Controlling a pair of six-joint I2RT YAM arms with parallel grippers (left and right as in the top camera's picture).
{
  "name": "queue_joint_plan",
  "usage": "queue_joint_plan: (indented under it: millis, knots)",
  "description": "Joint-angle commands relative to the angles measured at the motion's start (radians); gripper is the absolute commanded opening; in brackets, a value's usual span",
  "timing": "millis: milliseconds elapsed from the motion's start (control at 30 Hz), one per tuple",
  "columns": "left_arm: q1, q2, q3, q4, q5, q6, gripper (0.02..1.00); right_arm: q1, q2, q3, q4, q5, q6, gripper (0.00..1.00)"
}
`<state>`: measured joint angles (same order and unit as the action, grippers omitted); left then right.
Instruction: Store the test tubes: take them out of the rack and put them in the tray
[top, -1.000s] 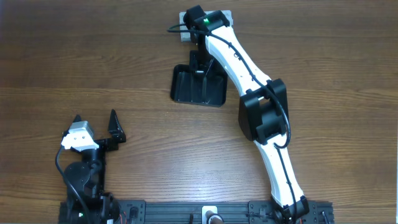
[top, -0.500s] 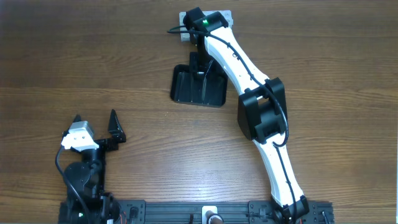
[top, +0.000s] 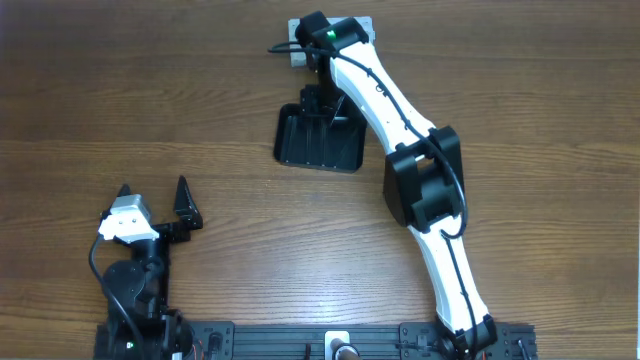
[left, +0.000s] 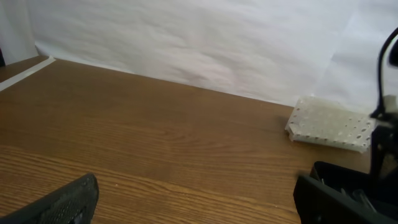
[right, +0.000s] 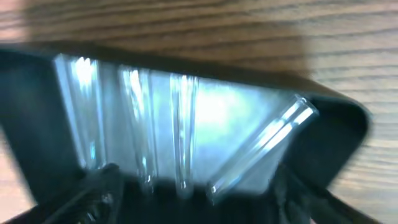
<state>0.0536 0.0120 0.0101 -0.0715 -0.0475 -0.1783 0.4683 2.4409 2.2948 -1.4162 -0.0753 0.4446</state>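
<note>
In the black tray (top: 300, 150), at the far middle of the table (top: 520, 90), four test tubes (right: 182, 124) are seen: three laid side by side, one slanted beside them. The right gripper (right: 199, 202) is poised just above them, its arm stretched far and leftward, its fingers spread wide with nothing gripped. The white rack (left: 329, 123) is set just beyond the tray's far edge. The left gripper (top: 155, 198) is placed at the near left, fingers parted and nothing gripped; a broad stretch of tabletop is found between it and the tray.

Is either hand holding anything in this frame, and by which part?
Nothing is held. The right hand is open above the tray, where four test tubes lie; the left hand is open and empty.
</note>
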Motion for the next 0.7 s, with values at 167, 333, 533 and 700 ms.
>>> queue_joint_plan:
  millis: [167, 333, 533, 700]
  knots:
    - [0.003, -0.006, -0.004, 0.000, 0.013, 0.014, 0.996, -0.025, -0.248, 0.004, -0.009, -0.013, -0.142, 0.969]
    - [0.003, -0.006, -0.004, 0.000, 0.013, 0.014, 0.998, -0.035, -0.345, 0.004, -0.008, -0.005, -0.240, 0.991]
    - [0.003, -0.006, -0.004, 0.000, 0.013, 0.014, 0.998, -0.048, -0.446, 0.003, -0.010, 0.093, -0.290, 0.993]
    - [0.003, -0.006, -0.004, 0.000, 0.013, 0.014, 0.998, -0.064, -0.521, 0.003, -0.017, 0.158, -0.318, 0.993]
